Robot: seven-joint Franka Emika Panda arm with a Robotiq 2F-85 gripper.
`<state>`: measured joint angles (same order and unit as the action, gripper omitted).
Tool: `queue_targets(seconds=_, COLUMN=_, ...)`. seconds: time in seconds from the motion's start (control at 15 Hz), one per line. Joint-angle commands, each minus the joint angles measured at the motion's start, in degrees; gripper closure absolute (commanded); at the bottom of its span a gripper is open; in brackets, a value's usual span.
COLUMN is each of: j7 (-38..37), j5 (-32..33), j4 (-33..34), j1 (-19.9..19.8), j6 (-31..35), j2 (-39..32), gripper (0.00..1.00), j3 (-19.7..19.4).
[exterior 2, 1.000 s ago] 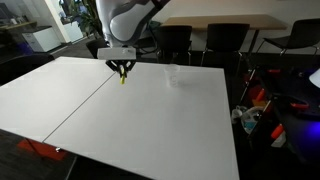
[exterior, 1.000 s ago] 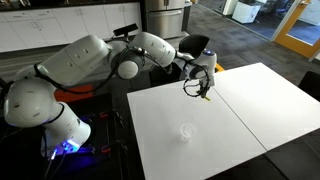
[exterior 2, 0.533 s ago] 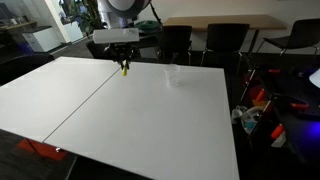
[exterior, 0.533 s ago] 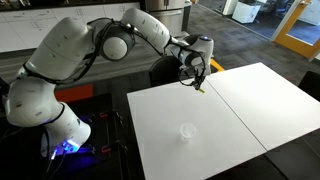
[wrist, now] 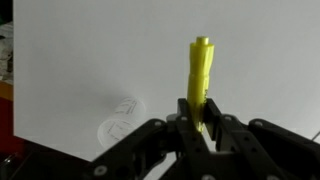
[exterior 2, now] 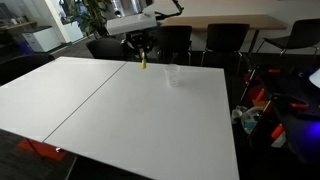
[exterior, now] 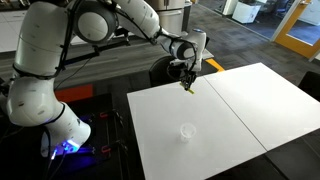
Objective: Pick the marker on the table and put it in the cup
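As it hangs above the table [wrist: 90, 50], the end effector [wrist: 200, 122] is clenched on 1 end of the marker [wrist: 201, 72].

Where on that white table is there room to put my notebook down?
Nearly everywhere: the table is bare on both sides of its seam. Only the cup stands on it, and the gripper holds the marker over the tabletop.

Arm [exterior: 45, 45] is chunky white rounded shells with dark grey rings at the joints, pretty glossy. Gripper [wrist: 203, 122] is all black, boxy fingers with exposed linkages in the wrist view. Base [exterior: 60, 125] is a white bulge with a blue light low down.
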<state>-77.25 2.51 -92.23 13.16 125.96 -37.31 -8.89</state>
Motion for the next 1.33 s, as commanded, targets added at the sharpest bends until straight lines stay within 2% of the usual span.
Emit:
queue_targets(seconds=0.0, j7=-7.81, j5=3.65, j4=-6.81, j1=1.42, j6=-2.51, j2=5.87, gripper=0.95, j3=-1.05)
queue_targets(seconds=0.6, j7=-30.97, j5=11.57, j4=-7.44, j1=0.85, j6=-8.26, j2=6.14, gripper=0.95, j3=-2.58)
queue_targets(seconds=1.07, j7=-48.43, j5=23.27, j4=-4.23, j1=1.32, j6=-19.32, j2=4.39, gripper=0.95, j3=-3.70)
queue_targets(seconds=1.2, j7=-48.95, j5=25.24, j4=-2.92, j1=0.25, j6=-23.64, j2=3.84, gripper=0.95, j3=-2.63)
queue_targets(seconds=1.27, j7=-47.83, j5=24.60, j4=-4.77, j1=-1.15, j6=-20.04, j2=4.58, gripper=0.80, j3=-1.15)
